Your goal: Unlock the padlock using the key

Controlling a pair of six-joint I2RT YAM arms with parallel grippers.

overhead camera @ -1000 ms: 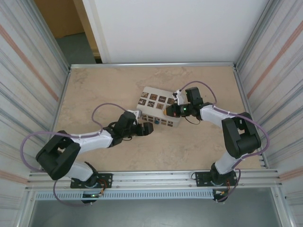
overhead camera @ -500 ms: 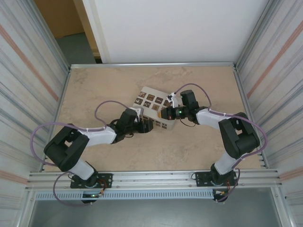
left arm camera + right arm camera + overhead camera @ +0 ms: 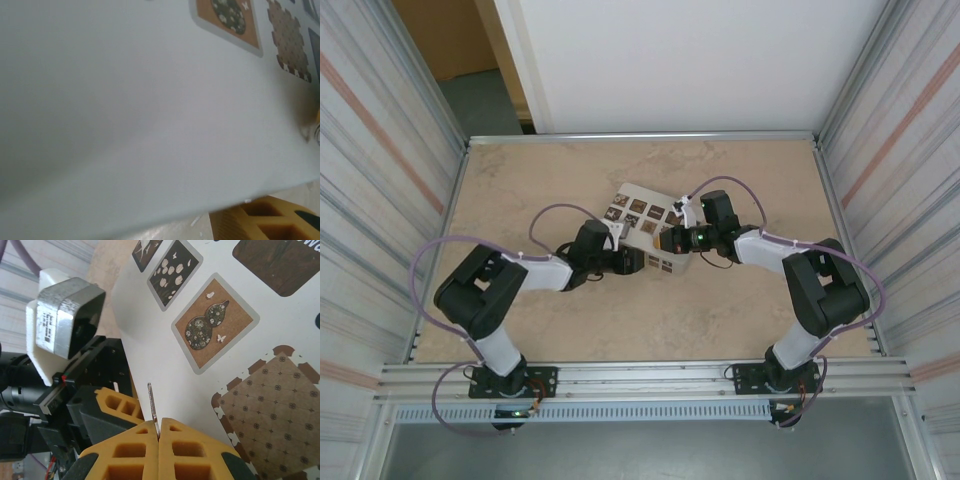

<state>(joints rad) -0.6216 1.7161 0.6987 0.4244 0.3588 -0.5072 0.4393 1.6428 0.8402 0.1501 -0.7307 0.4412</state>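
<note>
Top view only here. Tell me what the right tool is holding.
Observer: Right wrist view: the right tool is shut on a thin metal blade, likely the key.
Operator: Say where the blade sits against the box.
Observer: It lies along the box's white face near an edge; touching or not, I cannot tell.
Operator: Report the left tool.
Observer: Left wrist view: one yellow finger shows past the box's edge; open or shut, I cannot tell.
</note>
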